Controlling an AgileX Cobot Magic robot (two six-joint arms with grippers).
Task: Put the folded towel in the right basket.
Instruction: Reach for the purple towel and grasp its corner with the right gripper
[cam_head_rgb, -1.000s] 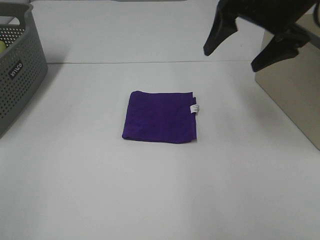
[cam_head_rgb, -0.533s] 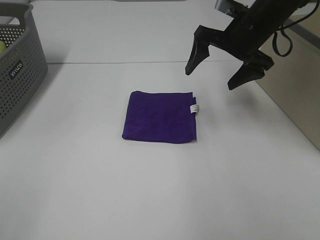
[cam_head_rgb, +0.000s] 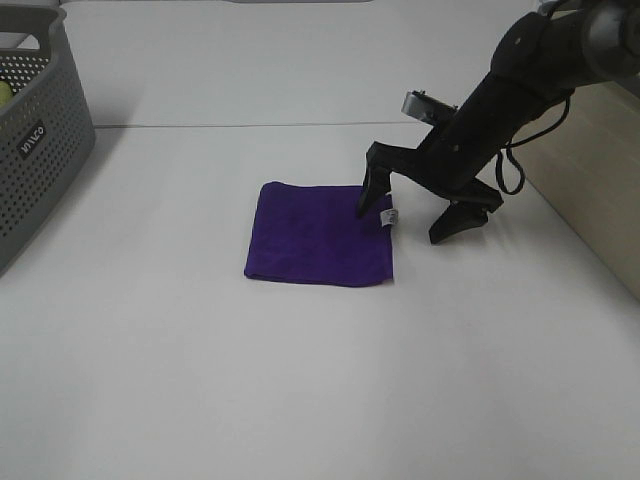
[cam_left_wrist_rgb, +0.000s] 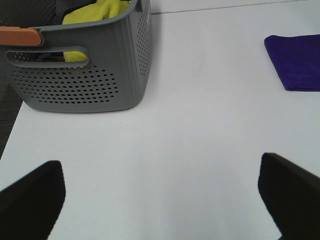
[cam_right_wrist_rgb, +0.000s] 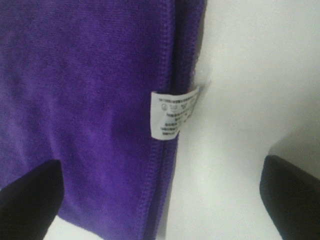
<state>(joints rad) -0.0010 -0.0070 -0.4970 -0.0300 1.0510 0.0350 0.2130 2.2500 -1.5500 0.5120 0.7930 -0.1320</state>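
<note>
The folded purple towel (cam_head_rgb: 315, 232) lies flat on the white table, with a white label (cam_head_rgb: 389, 217) on its right edge. My right gripper (cam_head_rgb: 402, 222) is open and low over that edge, one finger on the towel side and the other on bare table. The right wrist view shows the towel (cam_right_wrist_rgb: 85, 100) and label (cam_right_wrist_rgb: 172, 114) close up between the open fingers of the right gripper (cam_right_wrist_rgb: 160, 205). My left gripper (cam_left_wrist_rgb: 160, 200) is open and empty over bare table, with the towel (cam_left_wrist_rgb: 295, 62) far off. A beige flat-sided container (cam_head_rgb: 600, 190) stands at the right edge.
A grey perforated basket (cam_head_rgb: 40, 130) stands at the far left. In the left wrist view the basket (cam_left_wrist_rgb: 80, 80) holds yellow cloth (cam_left_wrist_rgb: 100, 10). The white table (cam_head_rgb: 300, 380) stretches around the towel.
My right gripper has come down and to the left from the upper right to the towel's right edge, staying open. The towel has not moved.
</note>
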